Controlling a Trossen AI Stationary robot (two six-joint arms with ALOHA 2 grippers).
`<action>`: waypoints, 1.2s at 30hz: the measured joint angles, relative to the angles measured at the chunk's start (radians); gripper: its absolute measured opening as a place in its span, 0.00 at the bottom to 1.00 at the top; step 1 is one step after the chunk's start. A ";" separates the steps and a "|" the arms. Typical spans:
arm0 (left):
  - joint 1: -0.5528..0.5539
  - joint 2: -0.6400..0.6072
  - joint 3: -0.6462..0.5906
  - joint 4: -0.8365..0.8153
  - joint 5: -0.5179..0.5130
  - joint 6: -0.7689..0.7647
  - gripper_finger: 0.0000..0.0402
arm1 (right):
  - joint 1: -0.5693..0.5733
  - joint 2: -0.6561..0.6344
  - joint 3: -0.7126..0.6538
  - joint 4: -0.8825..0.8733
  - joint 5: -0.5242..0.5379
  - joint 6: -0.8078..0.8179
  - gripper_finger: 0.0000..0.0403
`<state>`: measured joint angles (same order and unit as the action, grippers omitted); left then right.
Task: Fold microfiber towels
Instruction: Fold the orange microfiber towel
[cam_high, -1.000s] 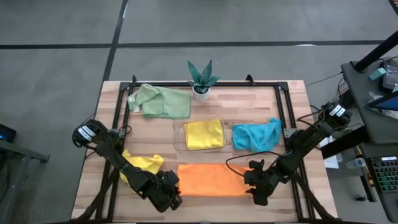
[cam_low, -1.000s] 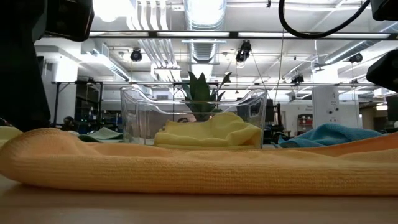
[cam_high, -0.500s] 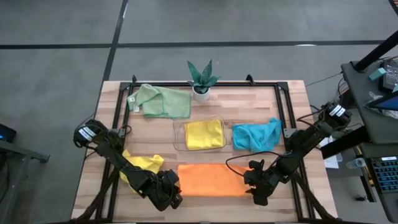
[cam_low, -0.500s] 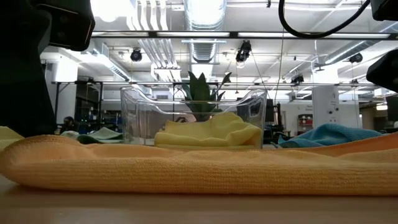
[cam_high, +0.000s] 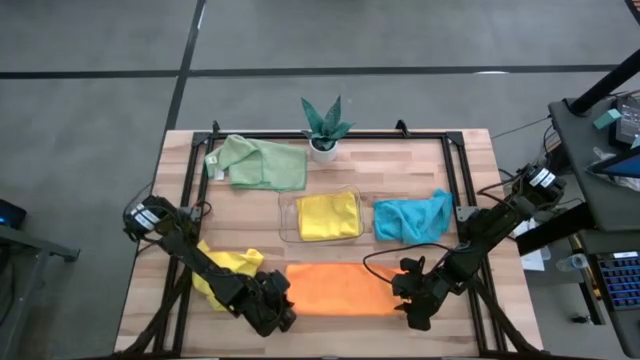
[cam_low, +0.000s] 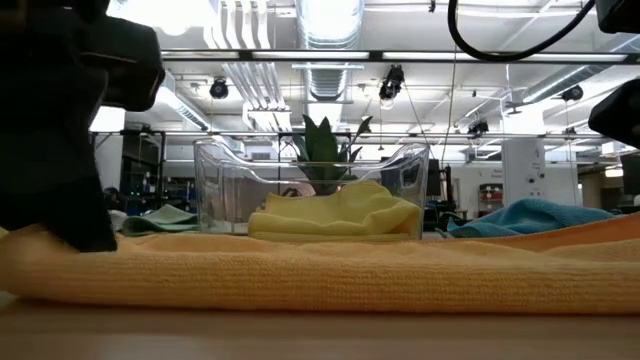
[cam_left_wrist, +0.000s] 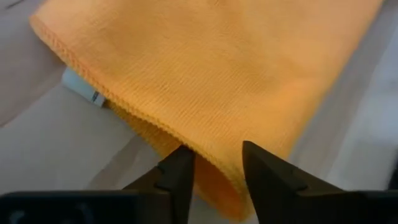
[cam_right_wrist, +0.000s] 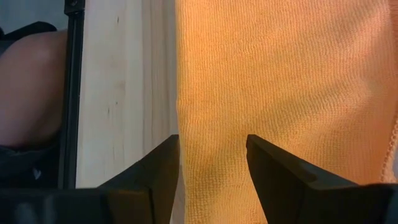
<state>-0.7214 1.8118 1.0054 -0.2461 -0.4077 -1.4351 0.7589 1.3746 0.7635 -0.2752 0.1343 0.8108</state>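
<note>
**Yellow towel in the tray, orange towel at both grippers**

The clear tray (cam_high: 287, 214) at mid-table holds one folded yellow towel (cam_high: 328, 215). In front of it the orange towel (cam_high: 335, 288) lies flat. The left gripper (cam_high: 276, 313) is at its left end, jaws spread over the folded edge. The right gripper (cam_high: 408, 296) is at its right end, jaws spread astride the edge. A second yellow towel (cam_high: 232, 266), teal towel (cam_high: 411, 217) and green towel (cam_high: 262, 163) lie on the table (cam_high: 400, 170), a plant (cam_high: 324, 127) behind.
</note>
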 joint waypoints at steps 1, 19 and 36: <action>0.000 0.000 0.000 0.002 0.001 0.005 0.25 | 0.000 0.000 0.000 0.000 0.000 0.000 0.44; -0.014 -0.034 0.020 -0.001 0.146 0.175 0.03 | 0.000 -0.006 0.000 -0.047 0.011 0.071 0.44; -0.014 -0.066 0.027 -0.043 0.286 0.179 0.35 | 0.000 -0.028 0.000 -0.326 -0.089 0.404 0.44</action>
<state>-0.7349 1.7459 1.0324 -0.2892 -0.1219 -1.2565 0.7593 1.3471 0.7631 -0.6015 0.0457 1.2152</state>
